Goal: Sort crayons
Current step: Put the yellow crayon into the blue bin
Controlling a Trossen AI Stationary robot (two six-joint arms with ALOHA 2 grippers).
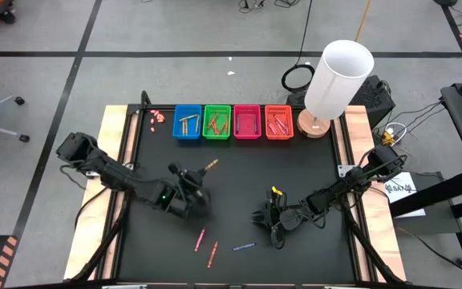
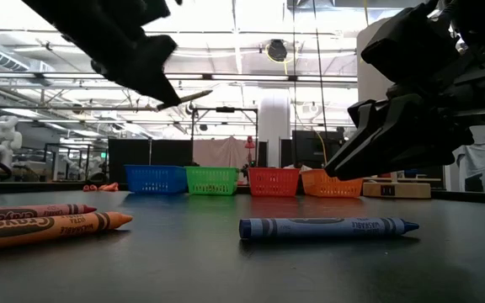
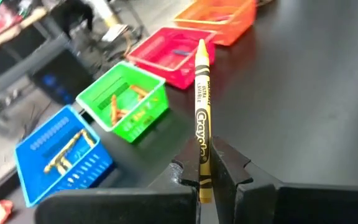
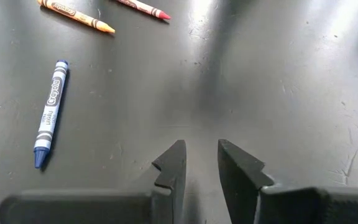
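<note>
On the dark tabletop [image 1: 239, 185], the left pincer [image 3: 207, 177] at centre-left grasps a yellow crayon [image 3: 202, 118], mid-carry I judge, next needing the matching basket among those along the top edge, while the right pincer [image 4: 201, 163], parted and empty, waits near the blue crayon [image 4: 50, 112].

A robotics lab or workshop: the black work table [image 1: 239, 185] stands on a grey concrete floor marked with dark tape lines. Behind the table, the low view shows an open hall with ceiling trusses, strip lights, and equipment racks.
</note>
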